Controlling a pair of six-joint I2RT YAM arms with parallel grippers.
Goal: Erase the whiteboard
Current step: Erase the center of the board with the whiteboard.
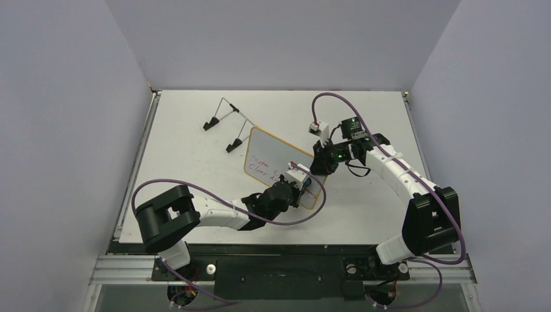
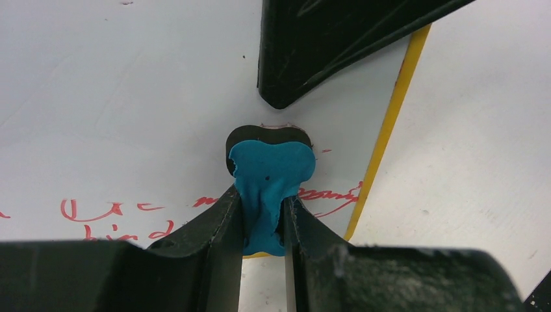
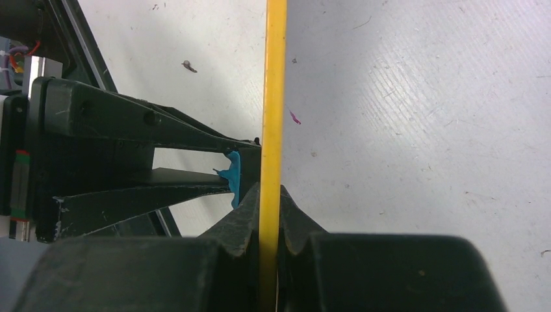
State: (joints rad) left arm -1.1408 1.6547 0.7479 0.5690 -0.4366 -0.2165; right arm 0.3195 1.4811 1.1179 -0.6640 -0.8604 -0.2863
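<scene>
Your right end effector is clenched on the right edge of the whiteboard. In the right wrist view the board's yellow rim runs straight up between the two black fingers, which press it from either side, so you see the board edge-on there.

The board sits near the middle of the bench, between your two arms, with its face turned toward the left arm. You cannot tell from these views whether its lower edge touches the bench.

Your left end effector is grasping the blue eraser. Its fingers pinch the soft block at its narrow lower part, and the wider top bulges out above them. The eraser's black pad lies against the board's face near the right rim, at the lower part of the board. The right wrist view shows the same blue block touching the board from the left.

Red handwriting runs along the board on both sides of the eraser; above it the face is plain white. One right finger reaches over the board just above the eraser.

The wire stand sits on the bench behind the board, apart from it.
</scene>
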